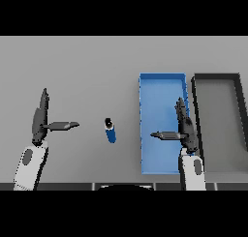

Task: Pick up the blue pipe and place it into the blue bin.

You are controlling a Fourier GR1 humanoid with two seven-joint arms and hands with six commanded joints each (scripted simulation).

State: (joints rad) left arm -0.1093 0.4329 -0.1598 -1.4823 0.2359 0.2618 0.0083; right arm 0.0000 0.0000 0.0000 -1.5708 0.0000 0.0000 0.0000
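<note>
One blue pipe (110, 129), one blue bin (162, 79), one dark bin (216, 77) — left robot hand (41, 122) and right robot hand (184, 129) both open-fingered, empty.

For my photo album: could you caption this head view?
Blue pipe lies on the grey table between two open hands, left of the blue bin.

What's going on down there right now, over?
Left robot hand open, idle. Right robot hand open, over blue bin. Blue pipe untouched on table, between hands. Path clear.
</note>
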